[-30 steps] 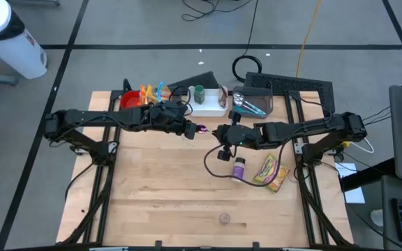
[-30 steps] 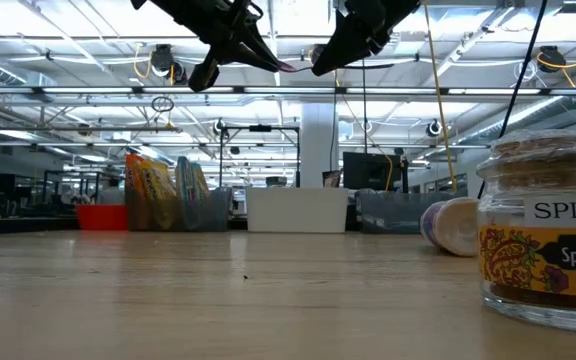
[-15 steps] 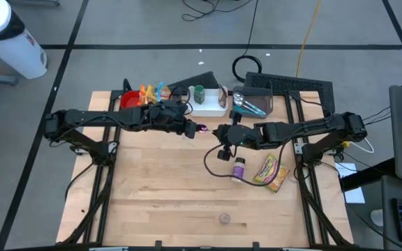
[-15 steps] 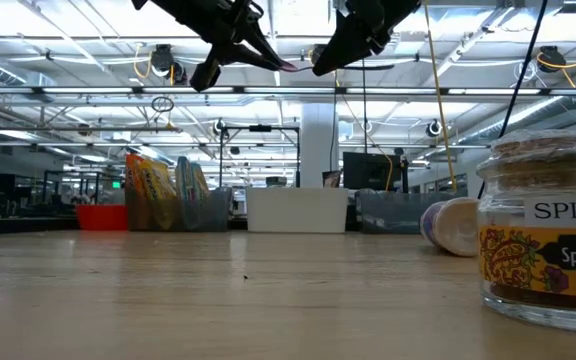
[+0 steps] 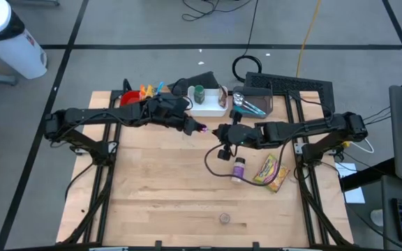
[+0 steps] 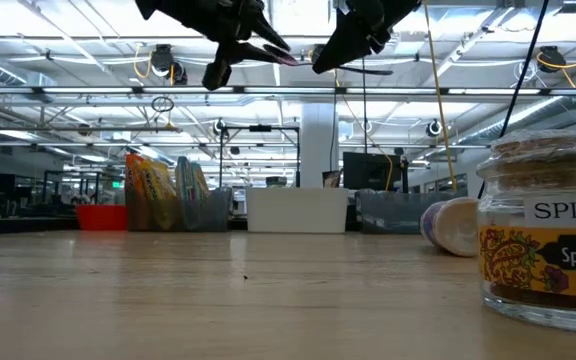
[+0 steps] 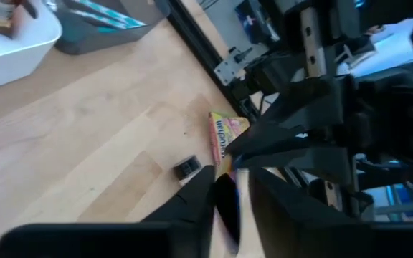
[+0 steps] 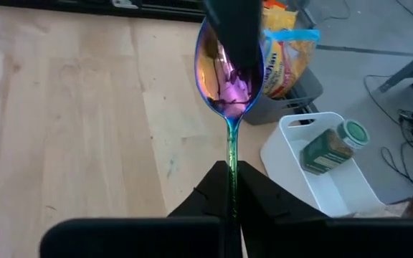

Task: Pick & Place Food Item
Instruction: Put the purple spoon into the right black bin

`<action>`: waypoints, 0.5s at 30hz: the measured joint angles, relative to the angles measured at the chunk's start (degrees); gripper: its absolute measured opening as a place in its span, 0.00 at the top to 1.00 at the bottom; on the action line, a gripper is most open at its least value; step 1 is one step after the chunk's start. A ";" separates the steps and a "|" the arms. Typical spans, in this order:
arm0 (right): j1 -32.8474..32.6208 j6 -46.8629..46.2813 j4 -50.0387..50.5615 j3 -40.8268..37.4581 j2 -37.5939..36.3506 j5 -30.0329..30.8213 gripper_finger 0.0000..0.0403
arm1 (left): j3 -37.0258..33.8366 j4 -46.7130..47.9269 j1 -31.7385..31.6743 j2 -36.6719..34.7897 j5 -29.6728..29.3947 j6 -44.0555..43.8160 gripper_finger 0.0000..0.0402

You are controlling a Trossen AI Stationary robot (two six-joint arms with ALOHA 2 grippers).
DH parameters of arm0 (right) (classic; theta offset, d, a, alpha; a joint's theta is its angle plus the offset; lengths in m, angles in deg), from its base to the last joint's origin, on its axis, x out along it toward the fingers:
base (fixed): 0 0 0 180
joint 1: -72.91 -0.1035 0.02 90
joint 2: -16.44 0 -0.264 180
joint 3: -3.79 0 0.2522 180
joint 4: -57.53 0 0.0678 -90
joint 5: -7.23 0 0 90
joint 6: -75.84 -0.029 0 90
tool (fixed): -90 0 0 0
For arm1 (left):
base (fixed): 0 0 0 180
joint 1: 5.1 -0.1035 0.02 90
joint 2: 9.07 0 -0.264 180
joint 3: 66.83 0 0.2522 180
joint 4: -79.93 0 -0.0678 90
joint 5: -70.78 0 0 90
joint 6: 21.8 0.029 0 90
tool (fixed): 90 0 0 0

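A spoon [image 8: 228,75] with an iridescent purple bowl and a thin handle hangs high over the table's far middle, between my two grippers. It shows as a purple spot in the high view [image 5: 204,130]. My left gripper [image 5: 195,128] comes from the table's left and is opening to let go of it. My right gripper [image 5: 219,132] comes from the right and is shut on it. In the low view both grippers, left [image 6: 286,56] and right [image 6: 318,62], meet far above the tabletop. My left gripper is letting go of the spoon's bowl [image 8: 224,86], reaching about level from the table's left. The spoon is lifted clear of the table. My right gripper pinches the spoon's thin handle [image 8: 230,154] between its two fingers, coming about level from the table's right, with the fingers along the handle. The bowl sticks out beyond the fingertips toward my left gripper.
A spice jar [image 5: 239,168] lies beside a yellow snack bag [image 5: 271,172] at the right. Another spice jar [image 5: 224,218] stands near the front edge. Along the far edge are a red bowl [image 5: 129,100], snack bags [image 5: 152,90], a white bin [image 5: 208,102] and a grey bin [image 5: 251,104].
My left gripper has shifted a little toward the table's far edge and tipped, letting go of the spoon. The spoon and my right gripper stay about where they were.
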 joint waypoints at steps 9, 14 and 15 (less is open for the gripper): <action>0.45 0.63 1.54 -0.02 -3.55 -0.10 0.99 | 0.13 -3.69 -2.11 -0.07 0.39 1.95 0.53; 1.57 0.03 6.30 -0.09 -7.03 0.01 0.99 | 0.15 -9.01 -3.69 -0.07 3.03 4.45 0.48; 1.87 -0.04 7.24 -0.09 -7.84 0.09 0.99 | 0.15 -9.86 -3.89 -0.07 3.70 4.67 0.48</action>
